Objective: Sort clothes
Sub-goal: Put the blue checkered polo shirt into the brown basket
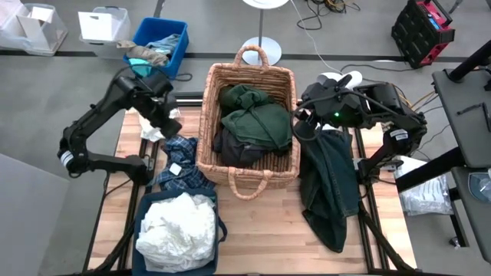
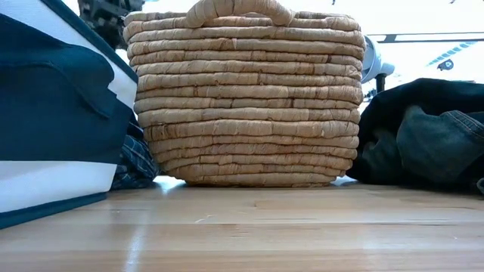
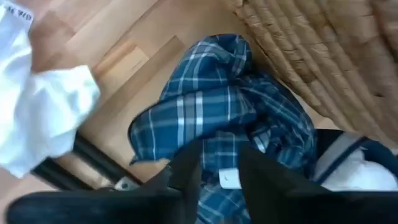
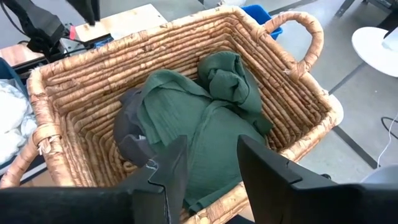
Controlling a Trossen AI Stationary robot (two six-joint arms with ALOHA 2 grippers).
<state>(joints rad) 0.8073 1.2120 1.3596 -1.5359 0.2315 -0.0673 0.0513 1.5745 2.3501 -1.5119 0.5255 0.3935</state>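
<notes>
Handling: plaid shirt (image 1: 180,162) soft, light, limp; pinch a raised fold | Location: table's left edge, between wicker basket (image 1: 249,178) and fabric bin (image 1: 144,208) | left gripper (image 3: 219,167): fingers slightly parted above shirt, holding nothing | right gripper (image 4: 210,163): parted, empty, over basket.

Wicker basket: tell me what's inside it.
The wicker basket holds a dark green garment on top, bunched and filling most of it. A charcoal garment peeks out beneath at one side. Anything deeper is covered, and only part of the basket's floor can be seen.
</notes>
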